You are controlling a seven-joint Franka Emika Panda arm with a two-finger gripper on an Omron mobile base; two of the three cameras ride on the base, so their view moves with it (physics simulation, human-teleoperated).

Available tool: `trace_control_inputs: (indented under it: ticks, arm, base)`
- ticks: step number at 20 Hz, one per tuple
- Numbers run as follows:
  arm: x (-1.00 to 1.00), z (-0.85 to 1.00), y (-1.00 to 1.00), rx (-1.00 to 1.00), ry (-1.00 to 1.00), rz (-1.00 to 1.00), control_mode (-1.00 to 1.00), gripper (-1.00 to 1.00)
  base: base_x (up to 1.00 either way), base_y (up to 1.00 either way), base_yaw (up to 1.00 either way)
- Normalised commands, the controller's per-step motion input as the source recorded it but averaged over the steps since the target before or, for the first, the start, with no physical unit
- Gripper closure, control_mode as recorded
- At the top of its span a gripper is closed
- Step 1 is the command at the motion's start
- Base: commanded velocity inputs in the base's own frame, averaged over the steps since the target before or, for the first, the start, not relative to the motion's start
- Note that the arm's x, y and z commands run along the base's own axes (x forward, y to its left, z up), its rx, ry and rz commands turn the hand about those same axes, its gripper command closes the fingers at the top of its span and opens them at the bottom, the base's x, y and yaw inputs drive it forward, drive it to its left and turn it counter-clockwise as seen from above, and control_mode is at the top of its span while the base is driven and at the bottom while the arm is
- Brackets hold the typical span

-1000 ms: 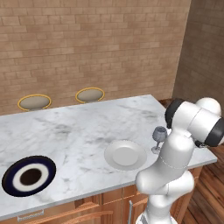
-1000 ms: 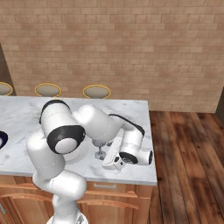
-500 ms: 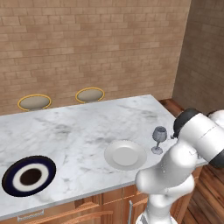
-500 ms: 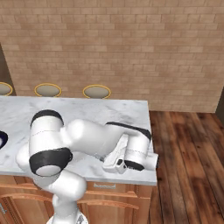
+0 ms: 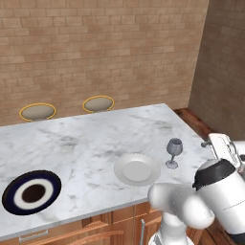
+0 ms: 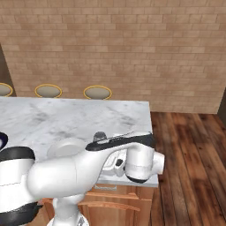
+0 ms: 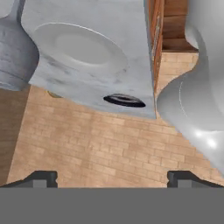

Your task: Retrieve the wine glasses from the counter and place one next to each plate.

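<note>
Glass [image 5: 174, 151] upright beside white plate [image 5: 137, 169], apart from open jaws.

one bluish-grey wine glass [image 5: 174, 152] stands upright (stem thin, foot round) just right of the white plate [image 5: 137, 169]; the navy plate [image 5: 31, 192] lies well apart, far left.

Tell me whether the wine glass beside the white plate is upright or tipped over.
Upright. The wine glass stands on its round foot on the marble top, bowl above the stem, just right of the white plate and apart from it.
</note>
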Motion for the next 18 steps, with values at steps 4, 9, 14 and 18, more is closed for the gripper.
trace_control_inputs:
  ticks: [4, 9, 14, 18]
  arm:
    - [-0.65, 1.0, 0.32, 0.0, 0.0, 0.0, -1.0, -1.0]
    - [-0.49, 0.84, 0.67, 0.0, -0.07, 0.0, -1.0, -1.0]
    - [-0.05, 0.25, 0.46, -0.02, -0.23, 0.0, -1.0, -1.0]
    - [-0.21, 0.19, 0.22, 0.0, -0.3, 0.0, -1.0, -1.0]
  base:
    - [0.0, 0.0, 0.0]
    - [0.0, 0.0, 0.0]
    - [0.0, 0.0, 0.0]
    - [0.0, 0.0, 0.0]
